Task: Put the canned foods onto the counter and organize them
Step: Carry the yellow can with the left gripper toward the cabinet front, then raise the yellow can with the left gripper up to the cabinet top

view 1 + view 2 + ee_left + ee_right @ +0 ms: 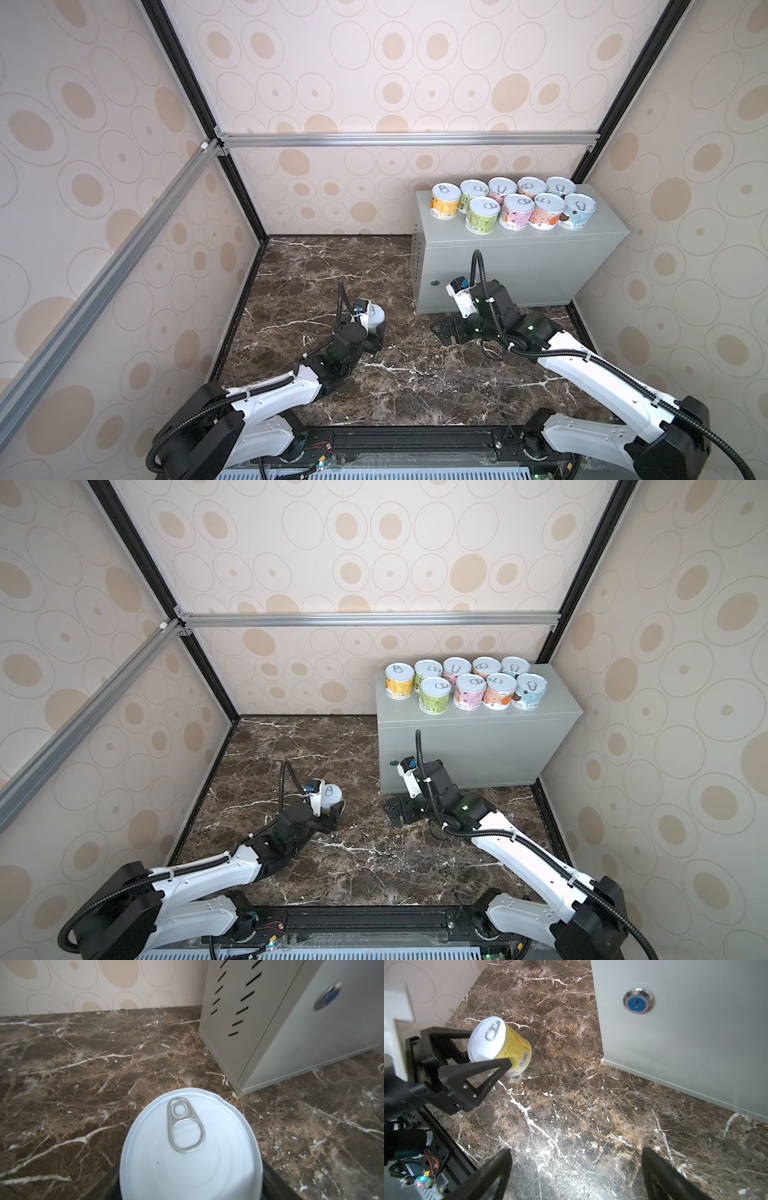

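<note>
Left gripper [490,1047] grasps the yellow can [517,1049]
Right gripper [576,1154] hangs released and empty beside the counter [519,266], whose top carries nine cans [516,212] in two rows

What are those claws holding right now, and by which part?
The left gripper clamps the yellow can by its side wall, one finger on each side. The right gripper is open and empty.

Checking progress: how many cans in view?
10. Nine cans on the counter: five in back, four in front. One yellow can in the left gripper. None seem hidden.
</note>
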{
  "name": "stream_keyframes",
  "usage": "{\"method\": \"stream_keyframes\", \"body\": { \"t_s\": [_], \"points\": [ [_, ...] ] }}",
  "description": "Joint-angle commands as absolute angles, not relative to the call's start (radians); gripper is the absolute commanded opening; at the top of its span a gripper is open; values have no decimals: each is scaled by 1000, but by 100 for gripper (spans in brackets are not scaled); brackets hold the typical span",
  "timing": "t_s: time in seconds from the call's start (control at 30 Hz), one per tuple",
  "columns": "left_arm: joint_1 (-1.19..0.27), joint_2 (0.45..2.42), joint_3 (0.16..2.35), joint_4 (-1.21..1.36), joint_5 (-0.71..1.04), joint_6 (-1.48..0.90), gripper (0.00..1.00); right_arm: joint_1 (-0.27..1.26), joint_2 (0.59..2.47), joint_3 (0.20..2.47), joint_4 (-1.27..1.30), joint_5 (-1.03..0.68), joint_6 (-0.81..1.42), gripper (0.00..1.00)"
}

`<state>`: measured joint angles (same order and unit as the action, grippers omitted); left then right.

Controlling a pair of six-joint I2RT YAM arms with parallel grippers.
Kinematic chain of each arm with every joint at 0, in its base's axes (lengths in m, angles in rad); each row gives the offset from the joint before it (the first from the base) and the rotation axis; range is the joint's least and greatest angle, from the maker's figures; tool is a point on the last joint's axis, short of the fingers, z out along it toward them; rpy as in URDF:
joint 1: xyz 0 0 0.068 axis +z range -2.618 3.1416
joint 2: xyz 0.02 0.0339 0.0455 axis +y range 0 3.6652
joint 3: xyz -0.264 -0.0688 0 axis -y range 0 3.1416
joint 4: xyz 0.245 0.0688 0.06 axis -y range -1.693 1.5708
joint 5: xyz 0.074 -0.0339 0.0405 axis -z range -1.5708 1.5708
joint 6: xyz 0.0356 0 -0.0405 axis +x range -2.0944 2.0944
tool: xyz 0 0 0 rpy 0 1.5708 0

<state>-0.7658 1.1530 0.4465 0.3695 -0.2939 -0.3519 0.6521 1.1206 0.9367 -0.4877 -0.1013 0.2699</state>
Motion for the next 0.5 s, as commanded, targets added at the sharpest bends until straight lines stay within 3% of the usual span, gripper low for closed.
{"method": "stream_keyframes", "body": {
  "t_s": [0.0,0.47],
  "points": [
    [-772,1107,575,307,-291,-302,76,649,1094,924,-503,-94,263,99],
    [-772,1170,988,50,-211,-150,76,648,1074,864,-460,-101,285,99]
  ]
}}
